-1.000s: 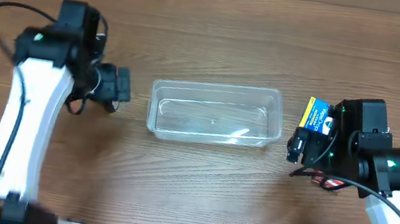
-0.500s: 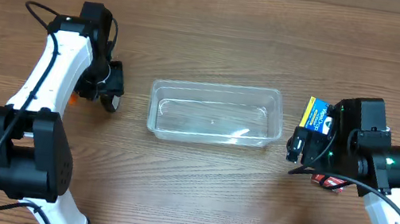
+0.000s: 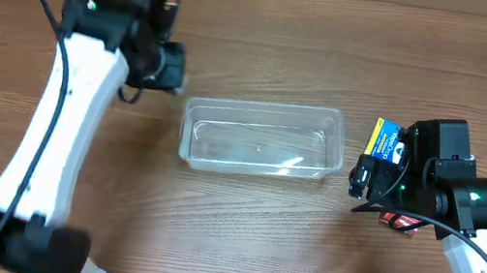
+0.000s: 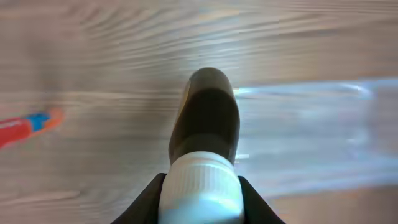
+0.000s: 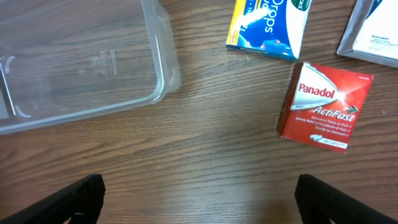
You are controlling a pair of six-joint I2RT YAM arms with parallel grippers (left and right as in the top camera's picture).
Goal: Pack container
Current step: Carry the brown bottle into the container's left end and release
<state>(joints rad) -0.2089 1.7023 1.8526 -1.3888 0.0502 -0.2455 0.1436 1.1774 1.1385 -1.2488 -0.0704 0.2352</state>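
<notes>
The clear plastic container (image 3: 261, 137) stands empty in the middle of the table. My left gripper (image 3: 168, 66) hangs just beyond the container's far left corner. It is shut on a dark bottle (image 4: 208, 124) with a white ribbed cap (image 4: 200, 190); the black fingers press on both sides of the cap. In the left wrist view the container (image 4: 317, 134) is a blur to the right of the bottle. My right gripper (image 5: 199, 199) is open above bare wood, right of the container (image 5: 158, 68), with nothing between its fingers (image 5: 81, 196).
A blue and yellow box (image 5: 267, 25), a red Panadol box (image 5: 326, 106) and a pale box (image 5: 373, 31) lie right of the container. A red, blue and orange object (image 4: 25, 127) lies on the wood left of the bottle.
My left gripper has closed on the bottle and swung from the container's left side up toward its far left corner. The right arm has not moved.
</notes>
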